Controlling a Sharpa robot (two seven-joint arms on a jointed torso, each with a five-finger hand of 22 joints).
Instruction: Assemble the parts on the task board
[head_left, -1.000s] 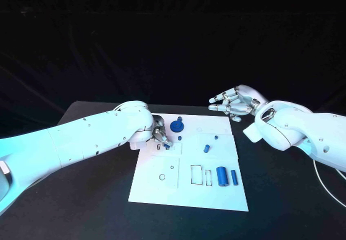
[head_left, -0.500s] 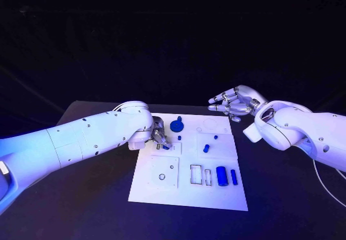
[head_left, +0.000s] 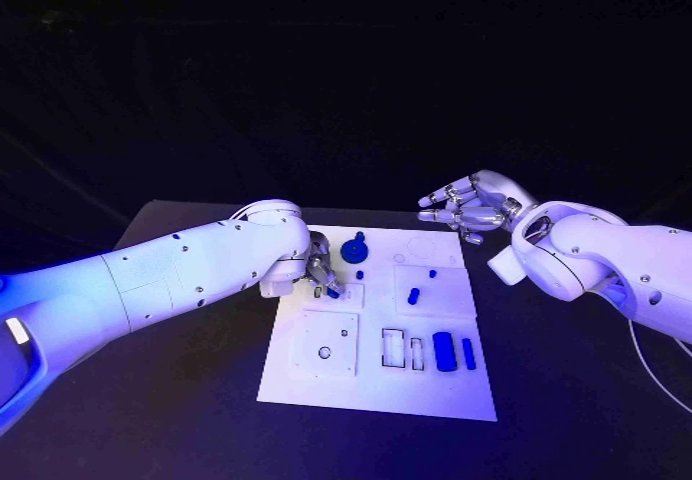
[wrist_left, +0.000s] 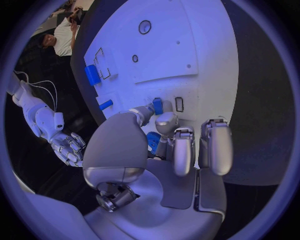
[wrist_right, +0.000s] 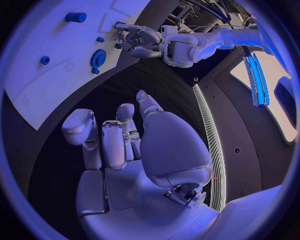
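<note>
The white task board (head_left: 378, 375) lies in the middle of the black table. My left hand (head_left: 309, 270) is low over its near-left upper part and pinches a small blue part (head_left: 332, 292); in the left wrist view this part (wrist_left: 157, 106) sits between thumb and fingertip beside a narrow slot (wrist_left: 179, 104). A blue gear (head_left: 356, 252) stands just beyond the hand. A short blue peg (head_left: 414, 296) stands mid-board. Two blue cylinders (head_left: 444, 352) lie at the right. My right hand (head_left: 464, 208) hovers past the board's far edge, fingers apart, holding nothing.
Empty rectangular cut-outs (head_left: 392, 347) and a small round hole (head_left: 323, 352) mark the board's near half. Two tiny blue studs (head_left: 359, 273) sit near the gear. In the right wrist view the gear (wrist_right: 98, 58) and my left hand (wrist_right: 140, 40) lie ahead of the open palm.
</note>
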